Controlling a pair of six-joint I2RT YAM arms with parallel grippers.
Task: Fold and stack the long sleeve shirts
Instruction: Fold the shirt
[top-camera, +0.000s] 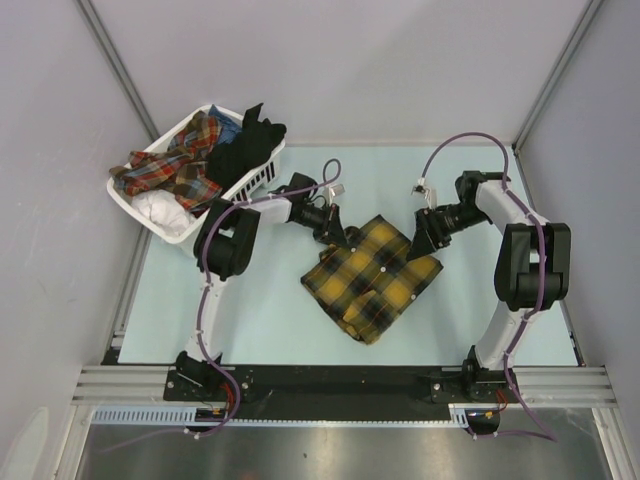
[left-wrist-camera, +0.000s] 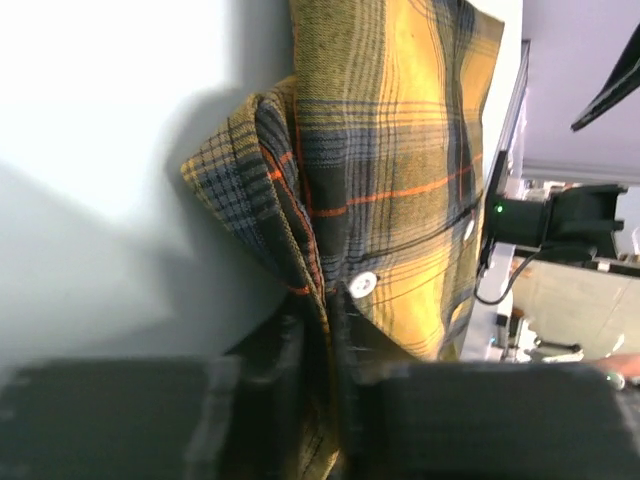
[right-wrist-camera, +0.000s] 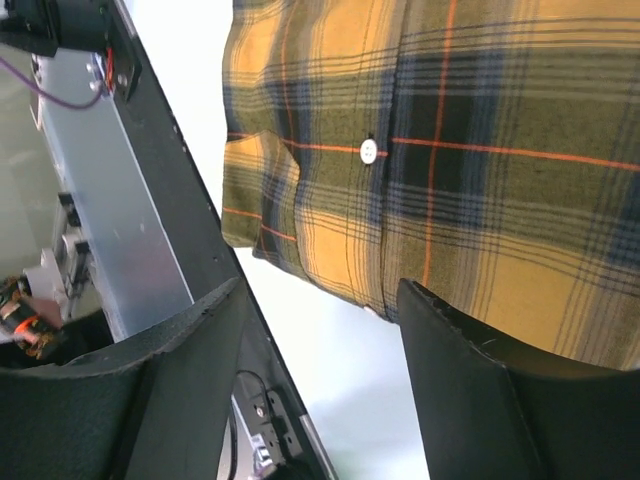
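One plaid shirt (top-camera: 372, 278) partly folded; clothes (top-camera: 175, 165) wait in the basket (top-camera: 255, 178).
Seemingly the left gripper (top-camera: 345, 238) clamps its edge; the right gripper (top-camera: 418, 243) stands apart.

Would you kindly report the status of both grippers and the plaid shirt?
Left gripper shut on edge of mustard-yellow and black plaid shirt. Right gripper open beside it. Nothing in the way; white slatted plastic basket sits far left.

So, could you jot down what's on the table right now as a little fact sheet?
Garment: yellow-and-black plaid shirt, partly folded, centre of the table
Left gripper: shut on a fold at the shirt's far-left corner
Right gripper: open, at the shirt's far-right edge, holding nothing
Basket: white, far-left of table, heaped with other clothes
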